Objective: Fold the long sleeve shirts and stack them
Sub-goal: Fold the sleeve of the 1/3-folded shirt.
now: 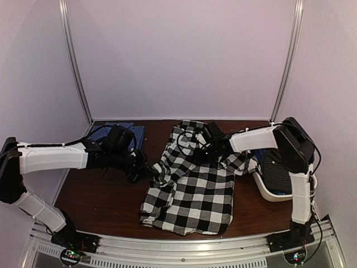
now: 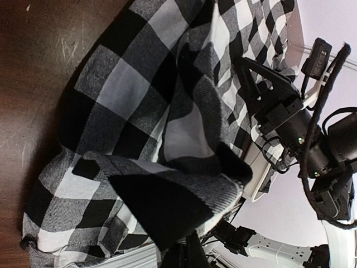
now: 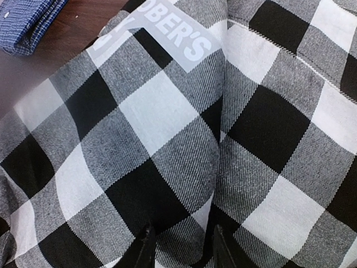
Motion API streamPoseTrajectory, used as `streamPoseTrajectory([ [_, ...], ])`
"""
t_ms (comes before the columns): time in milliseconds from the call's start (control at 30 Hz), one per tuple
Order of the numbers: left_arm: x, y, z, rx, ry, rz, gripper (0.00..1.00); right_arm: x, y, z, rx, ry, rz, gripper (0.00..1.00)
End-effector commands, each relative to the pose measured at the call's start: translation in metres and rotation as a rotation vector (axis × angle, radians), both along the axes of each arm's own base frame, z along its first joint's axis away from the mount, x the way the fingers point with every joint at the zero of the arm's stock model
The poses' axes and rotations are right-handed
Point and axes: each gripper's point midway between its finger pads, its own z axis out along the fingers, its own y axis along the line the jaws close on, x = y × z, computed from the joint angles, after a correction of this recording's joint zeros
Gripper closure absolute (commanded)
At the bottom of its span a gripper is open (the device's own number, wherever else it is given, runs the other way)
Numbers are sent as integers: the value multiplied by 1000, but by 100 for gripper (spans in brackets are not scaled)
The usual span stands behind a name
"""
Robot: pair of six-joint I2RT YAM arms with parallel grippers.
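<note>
My left gripper point(image 2: 187, 254) is clamped on the bunched left edge of the black-and-white checked shirt point(image 1: 192, 192) mid-counter point(image 1: 100, 195), my right gripper point(image 3: 183, 248) sits half-open astride a crease, hold uncertain; mid-fold, I judge, and next my left gripper opens and lets go of the cloth.

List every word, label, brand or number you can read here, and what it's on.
"OBER'S": white letters on a grey label on the checked shirt, with the beginning cut off.
Second line under it: only fragments show, so it is unreadable.
Nothing else can be read in any view.
</note>
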Motion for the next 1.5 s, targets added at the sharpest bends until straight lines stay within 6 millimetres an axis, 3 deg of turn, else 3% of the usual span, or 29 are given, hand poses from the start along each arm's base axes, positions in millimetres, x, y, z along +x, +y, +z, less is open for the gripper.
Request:
streamPoseTrajectory([
  [0,-5,-8,3,-31,25,-5,100,1,4,-9,1,25,9,64],
  [100,-7,-10,5,-38,28,-5,100,0,3,-11,-2,30,8,70],
  [267,-14,-13,7,-37,45,-25,100,3,1,-5,-10,18,-3,94],
  [333,-17,-14,8,-37,50,-34,100,4,-2,-1,-25,13,-15,99],
  [467,-23,-13,12,-30,54,-55,98,10,-12,4,-69,-11,-49,100],
  [567,-29,-6,8,-13,58,-59,87,12,-15,1,-85,-4,-54,100],
  [667,-35,-1,1,-3,47,-84,72,11,-17,-2,-99,6,-59,96],
  [733,-36,1,1,7,14,-106,64,10,-18,1,-94,-1,-65,87],
  [900,-13,21,-1,94,-133,-163,49,5,-21,19,-95,-35,-72,61],
  [1033,7,45,-18,217,-228,-224,42,-2,-24,30,-95,-54,-71,51],
  [1100,14,53,-27,251,-258,-241,36,-7,-24,33,-95,-59,-64,47],
  [1300,37,42,-28,256,-478,-408,29,-16,-23,42,-87,-76,-54,44],
  [1467,32,26,-36,198,-547,-527,26,-21,-26,47,-78,-77,-56,43],
])
